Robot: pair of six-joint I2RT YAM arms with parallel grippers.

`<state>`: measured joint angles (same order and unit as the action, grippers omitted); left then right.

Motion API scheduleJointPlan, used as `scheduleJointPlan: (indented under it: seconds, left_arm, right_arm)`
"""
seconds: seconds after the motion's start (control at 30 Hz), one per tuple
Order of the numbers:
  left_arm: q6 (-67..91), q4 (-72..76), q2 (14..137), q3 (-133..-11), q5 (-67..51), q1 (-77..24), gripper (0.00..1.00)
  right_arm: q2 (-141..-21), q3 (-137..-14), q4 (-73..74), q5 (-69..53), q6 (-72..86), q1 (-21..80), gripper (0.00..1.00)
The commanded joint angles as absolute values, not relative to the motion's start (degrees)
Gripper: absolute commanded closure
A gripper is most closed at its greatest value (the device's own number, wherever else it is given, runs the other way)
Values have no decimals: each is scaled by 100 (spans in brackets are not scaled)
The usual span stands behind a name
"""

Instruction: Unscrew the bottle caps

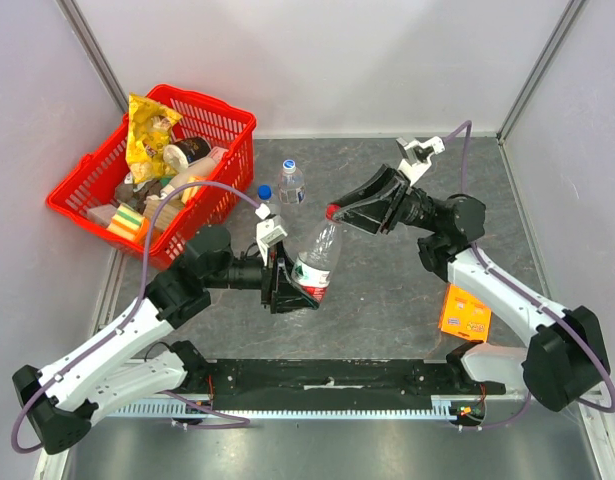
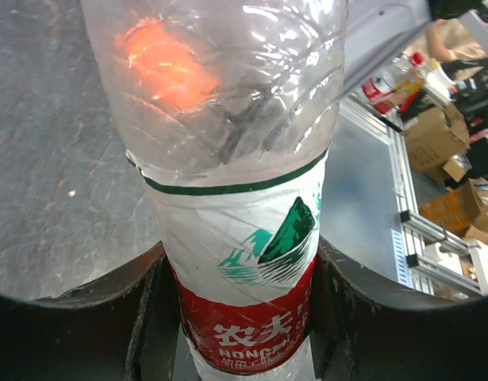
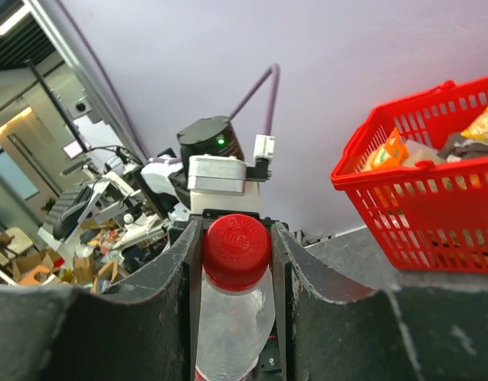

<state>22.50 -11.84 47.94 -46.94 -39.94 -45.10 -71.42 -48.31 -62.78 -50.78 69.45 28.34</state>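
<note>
above the middle of the grey speckled table (image 1: 387, 300), held tilted with its neck leaning to the right: clear plastic bottle with a red and white label (image 1: 315, 265), round red plastic screw cap (image 1: 332, 211) seated on its neck. gripped around the labelled lower body by the left gripper (image 1: 287, 287), jaws clamped on either side of the label, black fingers (image 2: 144, 317) pressed to the plastic. left arm stretched from its base at the near left, elbow raised, forearm running roughly level toward the right. pinched at the top by the right gripper (image 3: 236, 262), jaws squeezed onto the red cap from both sides. right arm folded back from the near right, elbow out at the far right, forearm pointing left. farther back on the table, upright and apart from both arms: small clear bottle with a blue cap (image 1: 266, 200), and near it a small clear bottle with a white cap (image 1: 289, 182). at the far left, red plastic mesh basket (image 1: 227, 120) filled with snack packets. near the right arm's base, flat orange packet (image 1: 464, 313).
</note>
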Motion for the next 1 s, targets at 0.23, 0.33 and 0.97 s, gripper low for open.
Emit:
scheduleJointPlan:
  seconds: [0.23, 0.33, 0.97]
  left_arm:
    - [2970, 334, 4939, -4763, -5519, -4517, 60]
    - [3041, 430, 5132, -4869, -5844, -4526, 60]
    - [2444, -562, 5036, -4878, -4967, -4517, 62]
  right_arm:
    - [-6618, -5142, -7172, -6064, 7040, 2900, 100]
    - [-6539, -5124, -7260, -6065, 7049, 2900, 100]
    - [-6031, -5545, -4779, -5512, 5429, 2909, 2]
